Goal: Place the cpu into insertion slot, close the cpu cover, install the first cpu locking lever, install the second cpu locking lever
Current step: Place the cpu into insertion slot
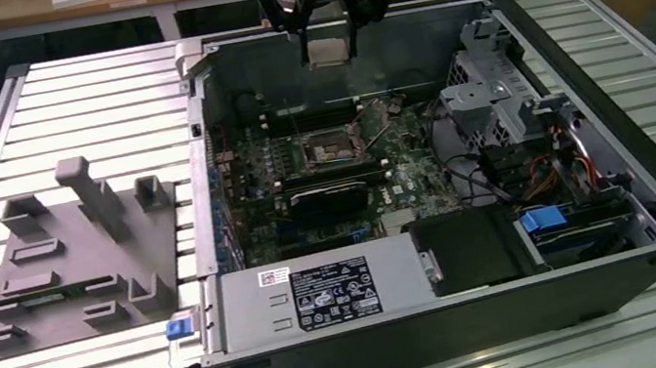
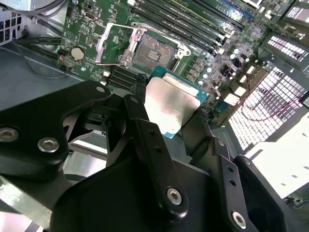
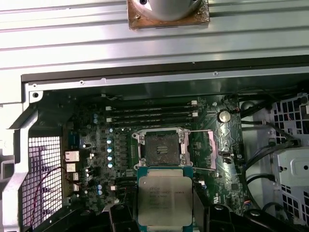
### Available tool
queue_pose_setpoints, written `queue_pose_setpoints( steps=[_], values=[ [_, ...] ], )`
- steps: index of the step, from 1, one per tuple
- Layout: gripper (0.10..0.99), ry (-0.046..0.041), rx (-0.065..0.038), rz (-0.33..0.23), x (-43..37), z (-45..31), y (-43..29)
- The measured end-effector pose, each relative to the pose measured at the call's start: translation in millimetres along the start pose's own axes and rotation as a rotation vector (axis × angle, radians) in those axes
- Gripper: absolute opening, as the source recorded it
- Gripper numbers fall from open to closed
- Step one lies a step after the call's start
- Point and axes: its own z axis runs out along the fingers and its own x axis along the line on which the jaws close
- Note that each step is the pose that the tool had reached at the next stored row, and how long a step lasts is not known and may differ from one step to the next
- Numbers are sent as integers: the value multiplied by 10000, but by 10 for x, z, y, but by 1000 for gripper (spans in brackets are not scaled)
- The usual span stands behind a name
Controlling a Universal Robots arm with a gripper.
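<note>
Progress stands at 0 of 4 steps. The slot [image 3: 161, 149] lies bare, the cover [image 2: 102, 50] is swung open beside it, and with the cover up I judge both levers unfastened. The jaws are clenched on 2 opposite edges of the cpu [image 3: 164, 200], holding it well above the board, apart from the slot.

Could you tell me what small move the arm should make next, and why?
Probably lower the cpu toward the insertion slot: the tool holds it above the board, the slot looks empty, and the cpu cover stands open.
</note>
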Motion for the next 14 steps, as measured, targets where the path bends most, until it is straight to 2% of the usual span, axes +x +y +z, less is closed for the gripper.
queue_pose_setpoints(
  steps=[14],
  values=[
    [541, -16, -3, 182, 0, 0, 0]
  ],
)
